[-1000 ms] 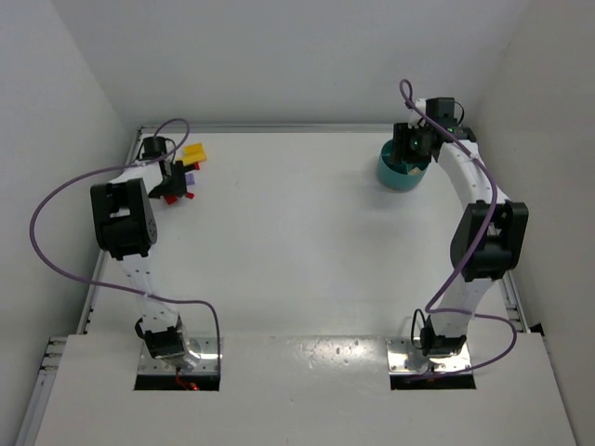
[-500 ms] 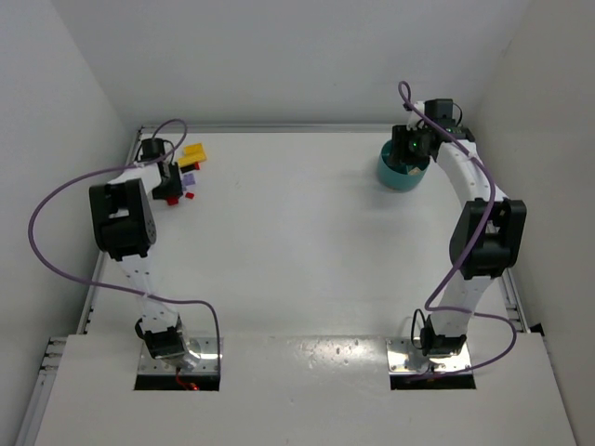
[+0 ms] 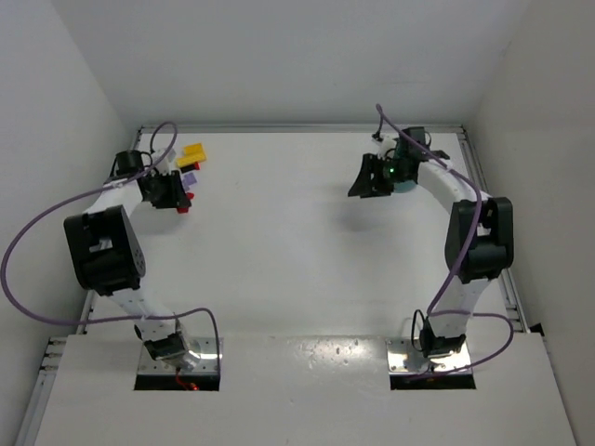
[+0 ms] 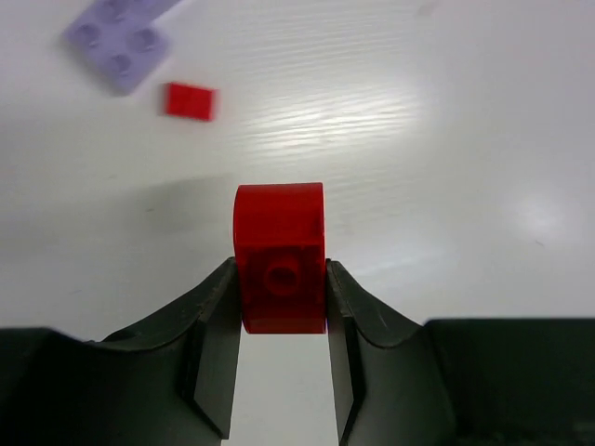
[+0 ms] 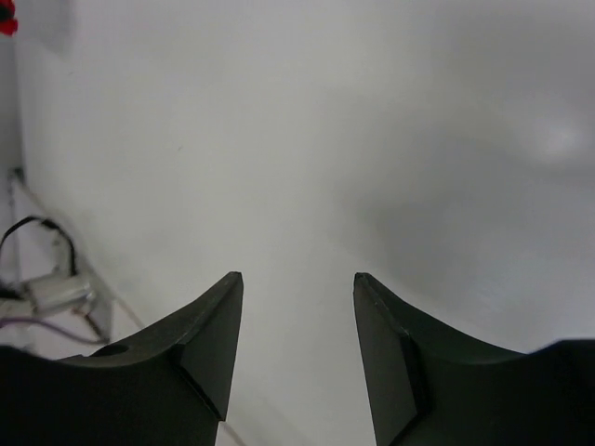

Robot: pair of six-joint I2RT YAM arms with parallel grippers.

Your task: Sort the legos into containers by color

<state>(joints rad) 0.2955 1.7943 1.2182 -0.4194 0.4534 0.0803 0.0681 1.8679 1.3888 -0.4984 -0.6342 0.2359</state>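
Progress: early, I'd judge. No brick shows in the teal dish (image 3: 407,183), but the right arm covers most of it in top view, so compartments can't be checked.
Left tool (image 4: 280,279): closed onto red brick (image 4: 279,223), one finger flat on each side; grip looks square. Brick is off the surface (image 3: 279,242).
Held brick, place: far-left part of surface, approx 10 o'clock from centre in top view, well apart from dish.
Right tool (image 5: 297,279): jaws parted, nothing between them. Hangs over bare surface near dish, on its 9 o'clock side.
Dish, place: far-right, approx 2 o'clock from centre.
Loose, unsorted: small red brick (image 4: 190,100) at 11 o'clock of held one in wrist view. Pale purple plate (image 4: 116,37) sits beyond it, same direction. Yellow brick (image 3: 193,153) at 1 o'clock of left tool in top view.
Step in hand: pick of a red piece, prob.
Left to do: nearly all. Carry red across to dish & drop in one compartment. Then 2nd red into the same one, purple & yellow each into their own.
Risk: long carry w/ a tiny piece. A handover or a reach across the surface may be needed, since dish sits on the right arm's side.
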